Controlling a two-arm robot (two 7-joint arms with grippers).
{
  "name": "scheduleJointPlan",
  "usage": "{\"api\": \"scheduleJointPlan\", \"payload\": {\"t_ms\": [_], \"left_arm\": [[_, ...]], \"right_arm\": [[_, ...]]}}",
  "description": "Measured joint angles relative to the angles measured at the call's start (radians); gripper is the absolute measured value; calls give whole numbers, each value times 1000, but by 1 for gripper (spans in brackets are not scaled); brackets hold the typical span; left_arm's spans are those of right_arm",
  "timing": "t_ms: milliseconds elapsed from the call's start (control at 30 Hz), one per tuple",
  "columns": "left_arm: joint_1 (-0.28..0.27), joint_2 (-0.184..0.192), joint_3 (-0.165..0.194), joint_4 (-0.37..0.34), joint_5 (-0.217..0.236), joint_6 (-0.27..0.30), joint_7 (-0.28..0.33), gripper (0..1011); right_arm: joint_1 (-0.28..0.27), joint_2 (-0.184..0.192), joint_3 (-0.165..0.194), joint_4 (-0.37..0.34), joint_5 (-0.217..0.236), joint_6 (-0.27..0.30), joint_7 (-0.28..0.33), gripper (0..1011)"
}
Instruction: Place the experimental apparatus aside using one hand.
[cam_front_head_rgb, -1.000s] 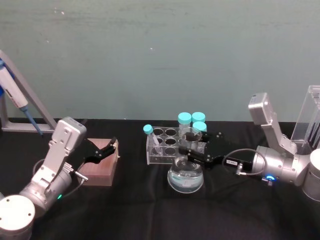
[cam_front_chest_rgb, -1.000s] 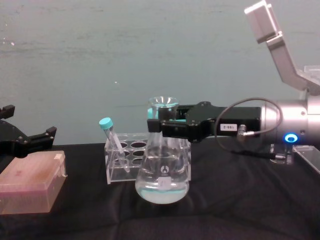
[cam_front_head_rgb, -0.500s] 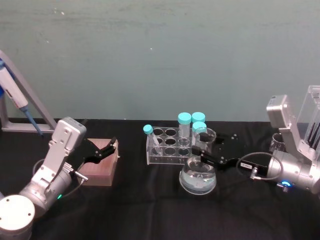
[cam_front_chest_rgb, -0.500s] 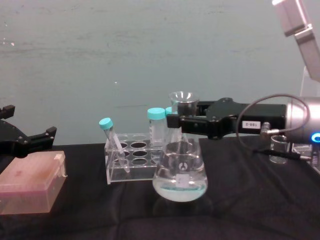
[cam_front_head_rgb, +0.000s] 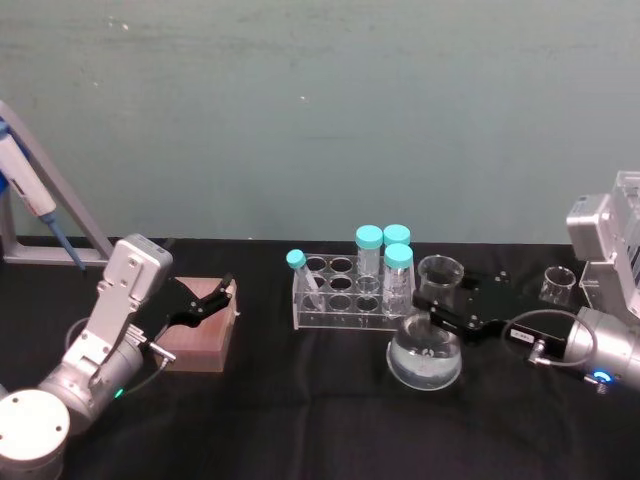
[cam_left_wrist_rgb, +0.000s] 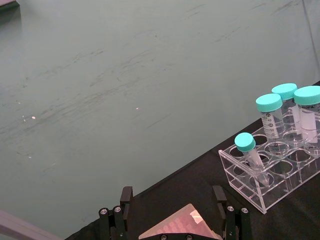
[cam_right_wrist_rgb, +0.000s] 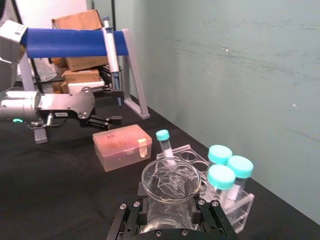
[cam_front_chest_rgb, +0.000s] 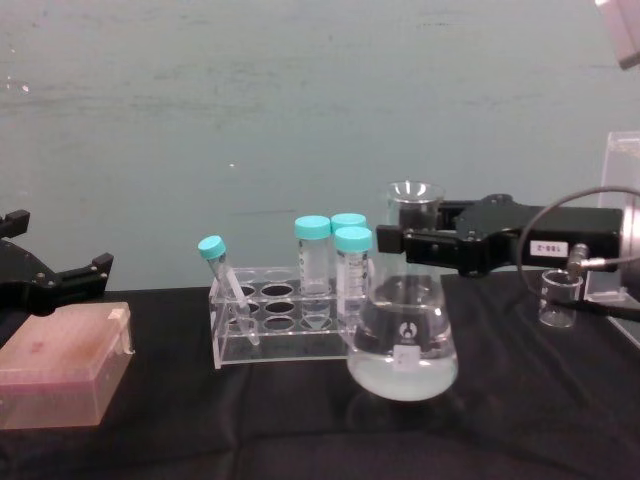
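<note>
Right gripper (cam_front_head_rgb: 436, 303): I am clamping the flask (cam_front_head_rgb: 425, 352) by its neck, just below the lip.
Flask: it is sitting low over the table (cam_front_head_rgb: 300, 420), right of the rack (cam_front_head_rgb: 340, 295); contact unclear.
Doing it well: I am judging that level, slow travel avoids sloshing, clear of the beaker (cam_front_head_rgb: 556, 285).
Arm: I am reaching in from the right, wrist near horizontal.
Left gripper (cam_front_head_rgb: 215, 299): I am holding it open above the pink box (cam_front_head_rgb: 200, 335), idle.

Black table (cam_front_head_rgb: 300, 410) (cloth-covered) bears tube rack (cam_front_head_rgb: 340, 297), pink box (cam_front_head_rgb: 203, 325).
</note>
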Motion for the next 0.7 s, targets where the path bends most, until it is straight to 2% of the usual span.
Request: {"api": "scheduleJointPlan", "payload": {"t_ms": [700], "left_arm": [[0, 0, 0, 0, 0, 0, 0, 1000]], "right_arm": [[-82, 71, 59, -93, 5, 21, -98, 453]]}}
